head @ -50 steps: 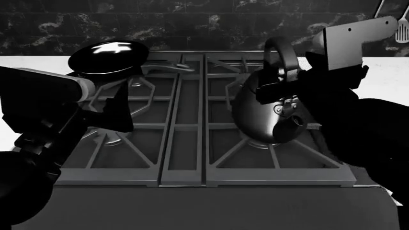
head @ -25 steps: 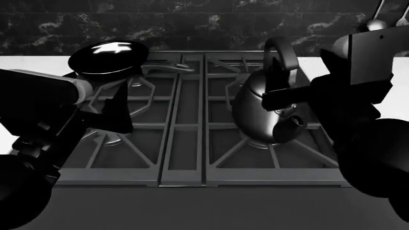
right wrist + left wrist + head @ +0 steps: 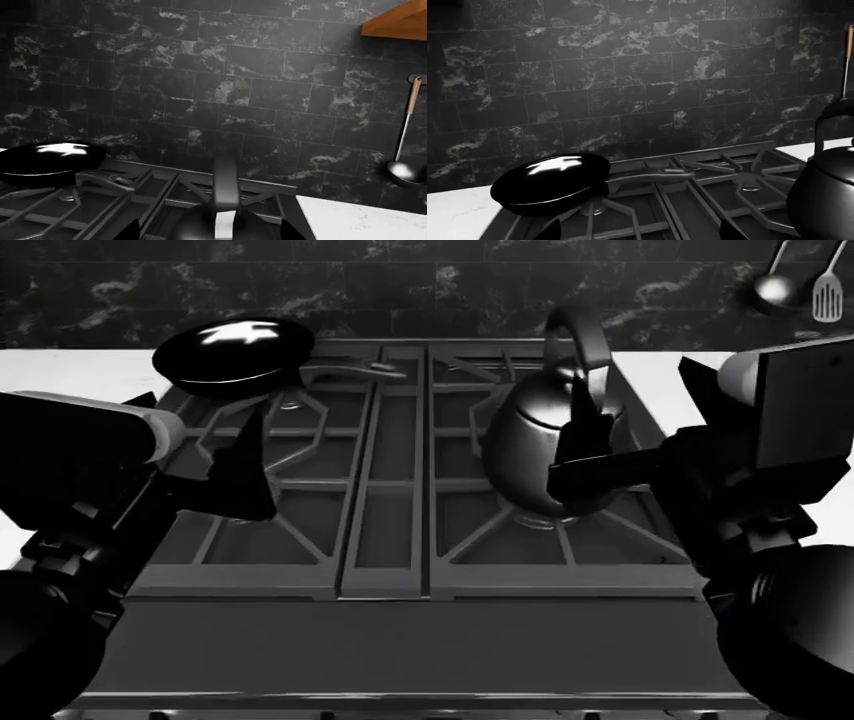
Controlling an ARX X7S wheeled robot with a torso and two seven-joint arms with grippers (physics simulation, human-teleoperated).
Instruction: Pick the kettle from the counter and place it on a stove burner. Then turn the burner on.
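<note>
The dark shiny kettle (image 3: 541, 435) stands upright on the grate over the front right stove burner (image 3: 537, 523). My right gripper (image 3: 621, 420) is open beside and just in front of the kettle's arched handle (image 3: 225, 190), which rises between the two spread fingertips without being touched. Over the stove's left front grate my left gripper (image 3: 200, 440) hangs open with nothing in it. From that arm's camera the kettle (image 3: 827, 195) appears at the edge. The white counter (image 3: 67, 370) flanks the stove on both sides.
A glossy black pan (image 3: 234, 350) sits on the back left burner, its handle pointing toward the stove's middle. A ladle (image 3: 407, 170) and a spatula (image 3: 825, 290) hang on the dark tiled wall at the right. A wooden shelf corner (image 3: 397, 20) juts out above.
The right gripper has let go of the kettle's handle and drawn back toward me. The kettle stayed upright on the grate. The head view has dipped lower.
</note>
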